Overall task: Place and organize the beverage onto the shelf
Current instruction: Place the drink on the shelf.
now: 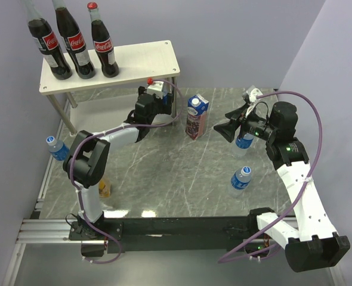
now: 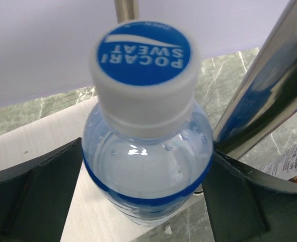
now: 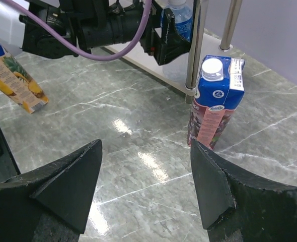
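The small clear water bottle with a blue label band and a blue-and-white cap [image 2: 146, 166] stood upright on the whitish wood-grain lower board [image 2: 43, 141] of the low two-tier shelf [image 1: 134, 56]. It stood near the board's right end, just beside a silver metal leg [image 2: 259, 85], with its long axis vertical.

The left claw [image 2: 147, 148] bracketed the bottle at shoulder height, one black finger on each side. Whether the fingers pressed on it or only flanked it could not be told. The claw body lay on the counter side of the bottle. As a judgement, the free path out ran level and straight back toward the counter's near edge, away from the leg.

The shelf occupied the far left corner of the grey marble counter [image 1: 164, 173]. The right claw [image 3: 144, 146] hung with its fingers apart and empty. It was the nearer claw to the tall purple-and-blue juice carton [image 3: 216, 101] standing mid-counter.
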Motion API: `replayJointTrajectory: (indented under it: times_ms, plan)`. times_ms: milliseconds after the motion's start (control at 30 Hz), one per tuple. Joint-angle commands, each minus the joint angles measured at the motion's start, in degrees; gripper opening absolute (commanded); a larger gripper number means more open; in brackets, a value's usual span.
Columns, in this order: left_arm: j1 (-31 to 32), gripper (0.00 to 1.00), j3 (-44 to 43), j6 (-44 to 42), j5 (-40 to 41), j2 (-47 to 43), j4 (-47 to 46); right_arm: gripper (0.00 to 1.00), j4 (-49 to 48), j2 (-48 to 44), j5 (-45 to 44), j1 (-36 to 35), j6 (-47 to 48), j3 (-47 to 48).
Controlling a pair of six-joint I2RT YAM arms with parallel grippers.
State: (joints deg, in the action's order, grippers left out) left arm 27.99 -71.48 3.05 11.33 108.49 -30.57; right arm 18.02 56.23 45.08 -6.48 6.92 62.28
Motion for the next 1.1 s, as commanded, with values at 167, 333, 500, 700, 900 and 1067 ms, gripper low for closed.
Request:
replayJointTrajectory:
  times_ms: [167,333,500,700,900,1067]
  plan:
    - [-0.4,0.99,-0.7,2.8,-1.7,-8.6,-6.5,0.77,-2.1,-0.1,1.2,0.7,0.1,-0.1]
    - [-0.4,0.99,0.8,3.1,-2.4,-10.5,-6.4,0.77,-2.0,-0.2,1.4,0.8,0.1,-0.1]
    - [-0.4,0.99,2.0,3.3,-3.3,-11.7,-5.6,0.77,-2.1,-0.2,1.7,0.9,0.0,-0.1]
    - [-0.4,1.00,2.1,2.8,-5.4,-12.6,-3.5,0.77,-2.0,-0.2,2.1,1.2,-0.1,-0.1]
    - [-0.4,1.00,3.5,3.1,-6.1,-14.0,-2.4,0.77,-2.0,-0.2,2.4,1.4,0.0,-0.1]
    - [-0.4,0.99,6.9,3.3,-6.7,-16.7,-2.2,0.77,-2.0,-0.1,2.6,1.4,0.1,-0.2]
